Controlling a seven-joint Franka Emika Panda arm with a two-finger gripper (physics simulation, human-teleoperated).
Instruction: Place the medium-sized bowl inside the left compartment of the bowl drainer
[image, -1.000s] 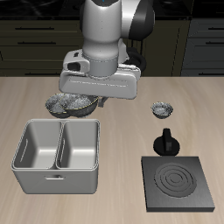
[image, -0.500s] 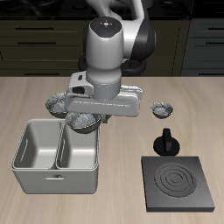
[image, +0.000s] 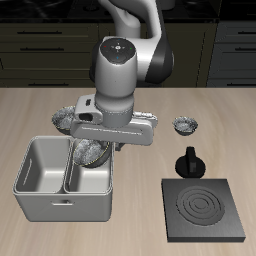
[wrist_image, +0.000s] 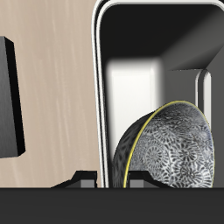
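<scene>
My gripper (image: 98, 146) is shut on the medium-sized bowl (image: 89, 151), a shiny grey patterned bowl held tilted on its side. It hangs over the back rim of the bowl drainer (image: 62, 207), above the well that lies nearer the black stove plate. In the wrist view the bowl (wrist_image: 173, 147) shows tilted with its yellow-edged rim over that deep well, beside the drainer's wall (wrist_image: 99, 96). The other well is empty.
A wider bowl (image: 64, 120) sits just behind the drainer, partly hidden by my arm. The smallest bowl (image: 185, 124) stands farther off on the table. A black knobbed object (image: 189, 162) stands behind the black square stove plate (image: 204, 208).
My gripper has carried the bowl from behind the drainer toward the table's front and lower, so it now hangs over the drainer's back rim and one well.
</scene>
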